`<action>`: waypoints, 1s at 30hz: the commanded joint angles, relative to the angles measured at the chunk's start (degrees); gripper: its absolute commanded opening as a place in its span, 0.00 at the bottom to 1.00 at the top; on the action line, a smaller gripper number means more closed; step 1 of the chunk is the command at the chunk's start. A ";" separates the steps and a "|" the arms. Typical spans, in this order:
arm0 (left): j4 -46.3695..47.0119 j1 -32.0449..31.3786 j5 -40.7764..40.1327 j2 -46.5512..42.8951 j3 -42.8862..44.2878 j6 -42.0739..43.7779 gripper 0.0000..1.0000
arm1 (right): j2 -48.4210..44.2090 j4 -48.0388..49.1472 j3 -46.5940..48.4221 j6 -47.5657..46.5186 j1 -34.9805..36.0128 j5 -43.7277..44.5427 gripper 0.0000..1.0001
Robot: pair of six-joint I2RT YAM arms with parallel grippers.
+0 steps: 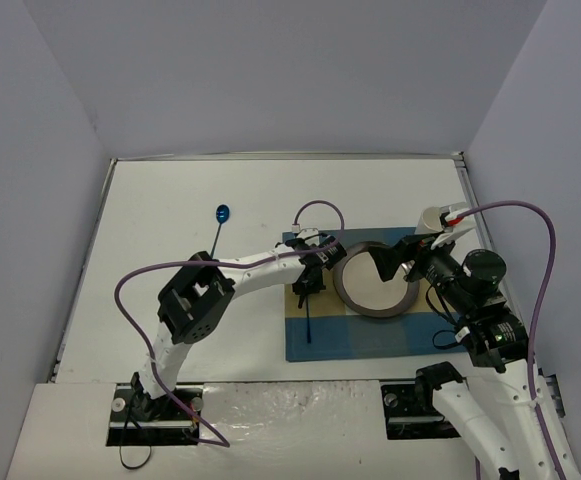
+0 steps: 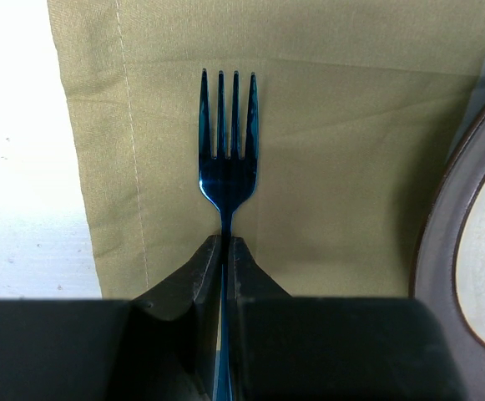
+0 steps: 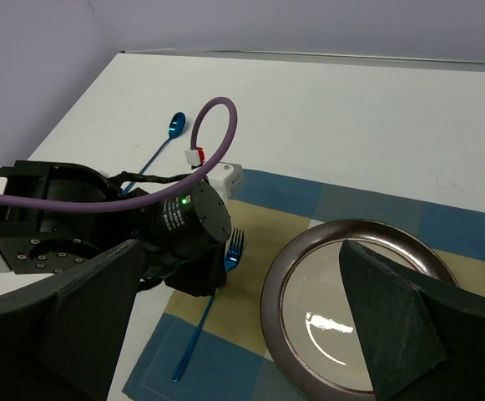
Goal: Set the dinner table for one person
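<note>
From above and behind the arms, the fixed camera looks down on the whole surface [image 1: 170,220]. The left wrist camera rides tight behind the left gripper [image 2: 225,244], facing straight down at the fork [image 2: 227,159] between its fingers — plate [image 2: 438,242] rim at its right. The right wrist camera looks from farther off, high and slanted, past the right gripper [image 3: 240,251] at that same fork and plate.
</note>
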 commanded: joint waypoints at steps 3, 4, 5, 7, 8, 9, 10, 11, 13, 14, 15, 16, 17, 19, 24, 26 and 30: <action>-0.34 -0.39 -0.64 -2.36 1.46 0.98 0.13 | 0.10 3.13 0.43 -0.76 0.48 0.36 1.00; -0.51 -0.39 -0.81 -2.47 1.46 1.03 0.15 | 0.10 3.13 0.48 -0.76 0.48 0.31 1.00; -0.59 -0.39 -0.82 -2.54 1.39 1.04 0.15 | 0.16 3.13 0.49 -0.76 0.48 0.24 1.00; -0.82 -0.39 -1.16 -3.11 1.37 1.24 0.18 | 0.05 3.06 0.56 -0.69 0.48 0.22 1.00; -0.97 -0.39 -1.42 -3.50 1.39 1.41 0.20 | 0.03 3.02 0.65 -0.65 0.48 0.20 1.00; -1.14 -0.39 -1.74 -3.96 1.42 1.62 0.21 | 0.07 2.99 0.79 -0.61 0.48 0.16 1.00; -1.32 -0.39 -2.05 -4.42 1.45 1.84 0.23 | 0.10 2.95 0.93 -0.58 0.48 0.13 1.00; -1.57 -0.39 -2.37 -5.17 1.46 2.27 0.25 | 0.04 2.95 1.12 -0.58 0.48 0.07 1.00; -1.86 -0.39 -2.76 -6.48 1.60 3.17 0.28 | 0.01 2.81 1.33 -0.58 0.48 0.13 1.00; -2.15 -0.33 -3.15 -7.21 1.74 3.79 0.29 | 0.01 2.72 1.47 -0.58 0.48 0.13 1.00; -2.34 -0.23 -3.70 -8.49 1.73 5.10 0.32 | 0.03 2.60 1.72 -0.47 0.50 0.24 1.00; -2.43 -0.11 -4.38 -10.11 1.62 6.84 0.35 | 0.06 2.45 2.02 -0.29 0.53 0.42 1.00; -2.52 0.01 -5.06 -11.74 1.50 8.58 0.39 | 0.09 2.30 2.31 -0.12 0.56 0.59 1.00; -1.85 0.96 -5.33 -14.86 0.67 12.09 0.48 | 0.33 1.84 3.03 0.38 0.49 1.27 1.00; 2.11 7.74 -3.24 -23.67 -5.29 24.07 0.76 | 2.05 1.13 4.16 1.33 0.48 1.54 1.00; 5.31 12.97 0.33 -26.59 -8.46 29.92 0.81 | 2.83 1.15 4.31 1.35 0.48 0.54 1.00; 12.94 25.89 15.39 -30.93 -13.20 38.50 0.84 | 5.00 1.19 4.70 0.40 0.48 -2.75 1.00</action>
